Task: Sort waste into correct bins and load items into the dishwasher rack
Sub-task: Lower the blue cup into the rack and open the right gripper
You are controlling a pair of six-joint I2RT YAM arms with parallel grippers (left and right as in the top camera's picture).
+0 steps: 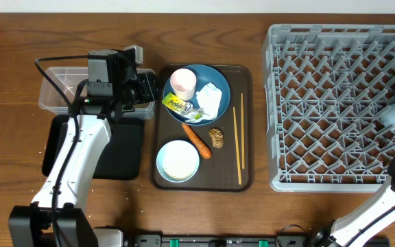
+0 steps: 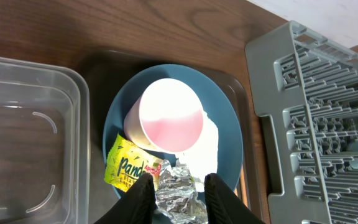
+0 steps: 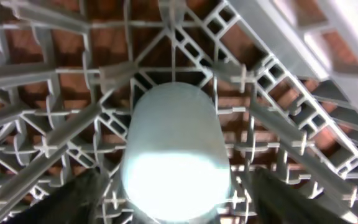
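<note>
1. The left claw (image 2: pixel 179 190) is drawn narrow, its two dark fingers hovering over the crumpled silvery end of the small yellow-green wrapper (image 2: pixel 129 167).
2. That wrapper lies printed side up at the rim of the large dark-blue bowl (image 2: pixel 229 124). It touches the small pale-pink cup (image 2: pixel 169 115), which sits in the bowl with its pink inside showing. A crumpled white napkin (image 1: pixel 212 99) lies in the bowl just beside the cup.
3. The bowl sits at the back of a dark brown serving tray (image 1: pixel 247 123) on the wooden worktop (image 1: pixel 19 48). Nearer the front of the tray are a small white bowl (image 1: pixel 177 161), an orange carrot (image 1: pixel 197 140) and a small brown lumpy food piece (image 1: pixel 216 137). A pair of thin wooden chopsticks (image 1: pixel 238 144) lies along its right side.
4. Left of the tray is a clear plastic rectangular tub (image 1: pixel 57 89), with a shallow black rectangular tray (image 1: pixel 125 147) in front of it under the left arm.
5. Away on the right, the right claw (image 3: pixel 176 198) hangs over the large grey plastic rack (image 1: pixel 321 82). Its fingers stand wide, with a gap showing on either side of the small light-blue cup (image 3: pixel 174 143), which lies among the pegs.
</note>
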